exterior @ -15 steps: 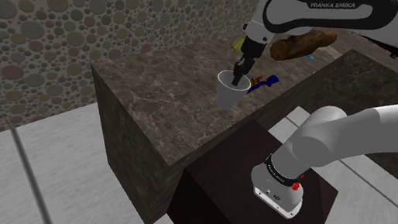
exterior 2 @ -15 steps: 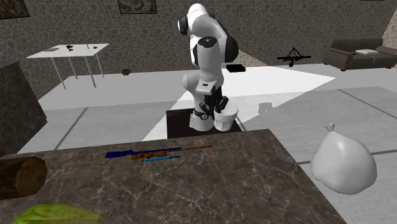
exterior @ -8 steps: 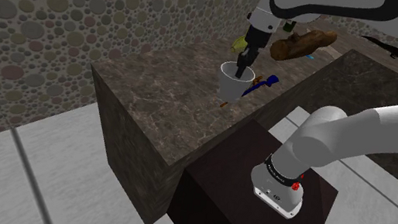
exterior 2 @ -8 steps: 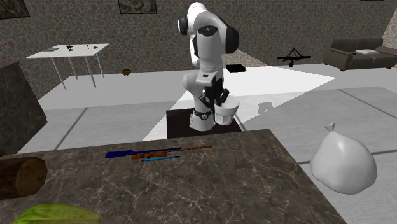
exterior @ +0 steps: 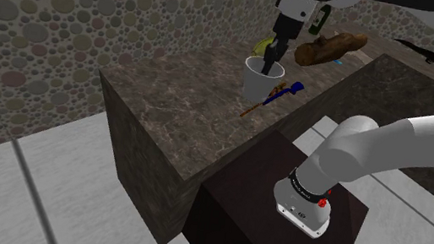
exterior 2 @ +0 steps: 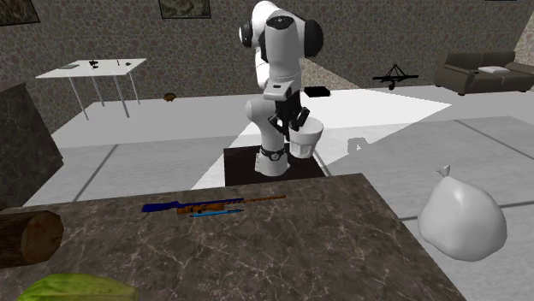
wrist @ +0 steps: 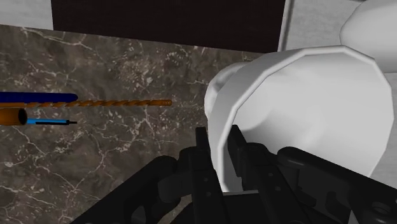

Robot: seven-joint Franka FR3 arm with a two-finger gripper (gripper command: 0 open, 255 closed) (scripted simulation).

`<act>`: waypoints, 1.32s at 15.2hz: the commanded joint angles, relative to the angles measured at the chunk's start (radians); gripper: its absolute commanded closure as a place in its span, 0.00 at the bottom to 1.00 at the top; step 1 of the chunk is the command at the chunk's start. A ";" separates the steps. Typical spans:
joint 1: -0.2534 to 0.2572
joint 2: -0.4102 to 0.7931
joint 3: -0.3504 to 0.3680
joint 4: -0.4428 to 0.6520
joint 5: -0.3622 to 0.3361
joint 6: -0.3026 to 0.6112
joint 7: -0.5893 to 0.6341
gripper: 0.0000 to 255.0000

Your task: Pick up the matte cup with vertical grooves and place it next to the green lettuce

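A plain white cup [exterior: 261, 83] with a faintly faceted wall hangs just above the dark marble counter [exterior: 166, 106], tilted a little. My black gripper [exterior: 270, 60] is shut on its rim, one finger inside and one outside, as the wrist view shows on the cup [wrist: 305, 108] and gripper [wrist: 218, 151]. The second exterior view has the cup [exterior 2: 305, 138] in the gripper [exterior 2: 289, 126] beyond the counter's far edge. Green lettuce [exterior 2: 75, 288] lies at that view's near left corner; in the shoulder view a bit of the lettuce [exterior: 260, 44] peeks out behind the gripper.
A blue and orange toy rifle [exterior 2: 210, 206] lies on the counter beside the cup's path. A brown log [exterior: 330, 47] rests near the lettuce. A white sack [exterior 2: 460, 220] sits on the floor past the counter's end. The dark stand [exterior: 271, 221] is below.
The cup has risen off the counter in the gripper and shifted slightly toward the lettuce and log end; the toy rifle under it is uncovered.
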State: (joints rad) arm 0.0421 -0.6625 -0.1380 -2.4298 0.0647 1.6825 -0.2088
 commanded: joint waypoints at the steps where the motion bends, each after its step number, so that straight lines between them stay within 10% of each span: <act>1: 0.001 0.001 0.001 0.018 0.001 -0.017 0.002 1.00; 20: -0.098 0.448 -0.374 0.441 -0.079 -0.030 -0.476 1.00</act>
State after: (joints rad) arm -0.0527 -0.2396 -0.4963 -2.0204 -0.0190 1.6613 -0.6587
